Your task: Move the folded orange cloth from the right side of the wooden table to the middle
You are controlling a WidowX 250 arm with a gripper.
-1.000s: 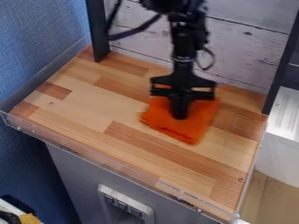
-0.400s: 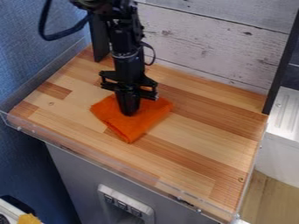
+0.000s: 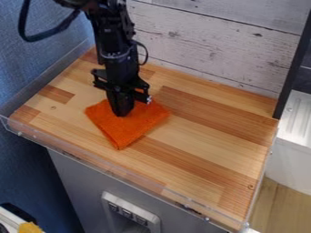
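Observation:
The black gripper (image 3: pixel 122 112) hangs over the left-centre of the wooden counter, its tip on the upper part of an orange cloth (image 3: pixel 124 129). The cloth lies flat and roughly square around the gripper's tip, one corner pointing to the counter's front edge. The part of the cloth right behind the gripper is hidden.
The wooden counter (image 3: pixel 206 150) has a low clear rim (image 3: pixel 91 164) along its front. A whitewashed plank wall (image 3: pixel 206 45) stands behind, with a black post (image 3: pixel 293 68) at the right. Blue wall (image 3: pixel 36 54) borders the left.
The gripper and the orange cloth have moved together to the left across the counter, and the cloth has turned somewhat.

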